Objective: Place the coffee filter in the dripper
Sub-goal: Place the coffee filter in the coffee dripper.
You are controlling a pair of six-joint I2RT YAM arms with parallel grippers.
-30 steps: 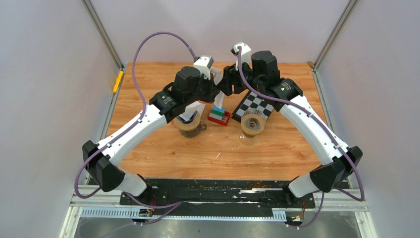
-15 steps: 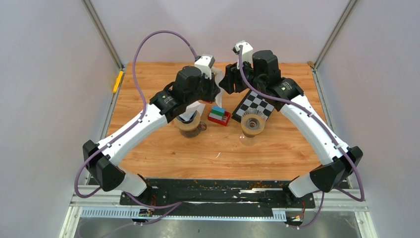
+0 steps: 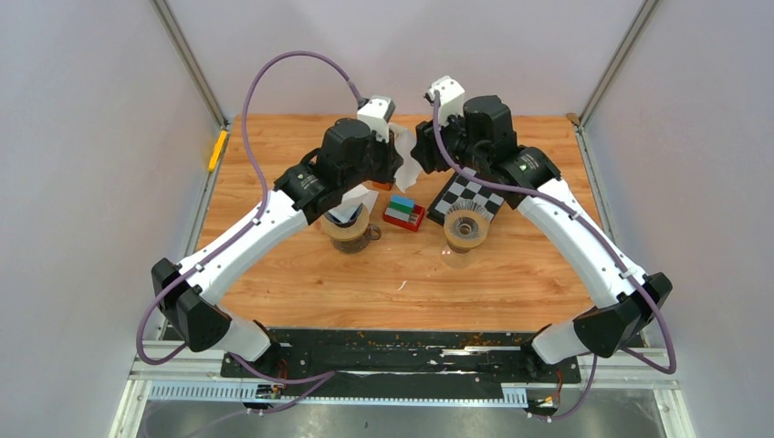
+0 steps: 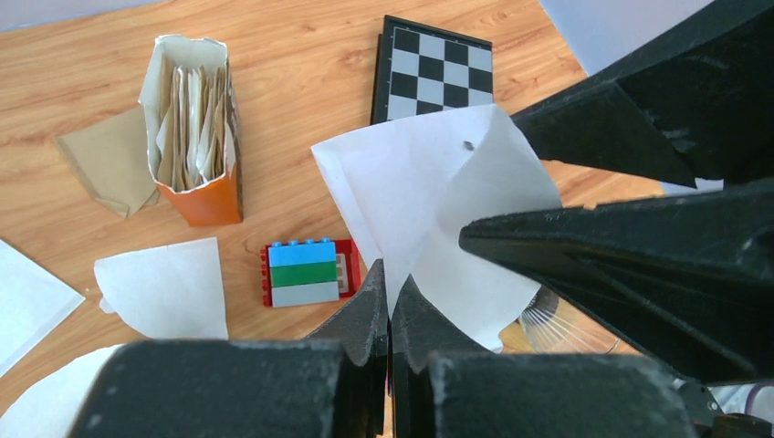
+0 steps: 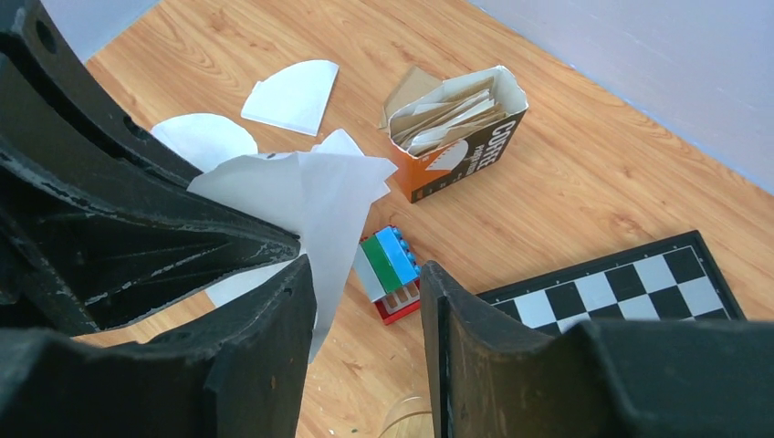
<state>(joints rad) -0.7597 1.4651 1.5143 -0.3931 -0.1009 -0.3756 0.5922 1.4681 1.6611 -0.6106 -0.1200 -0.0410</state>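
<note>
Thin matt white paper on the coffee filter, lightly creased. Rough, grainy black plastic on the left gripper. Smooth wood-grain table. Glossy plastic bricks, orange cardboard box, clear ribbed dripper.

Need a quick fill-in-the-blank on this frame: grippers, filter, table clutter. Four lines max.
1. On the left gripper, the jaws are ____ on the white coffee filter.
2. On the right gripper, the jaws stand ____, clamped on nothing.
3. The box of brown filters is ____ in colour.
4. The middle stripe of the brick stack is ____.
Missing words: shut; open; orange; green.
</note>
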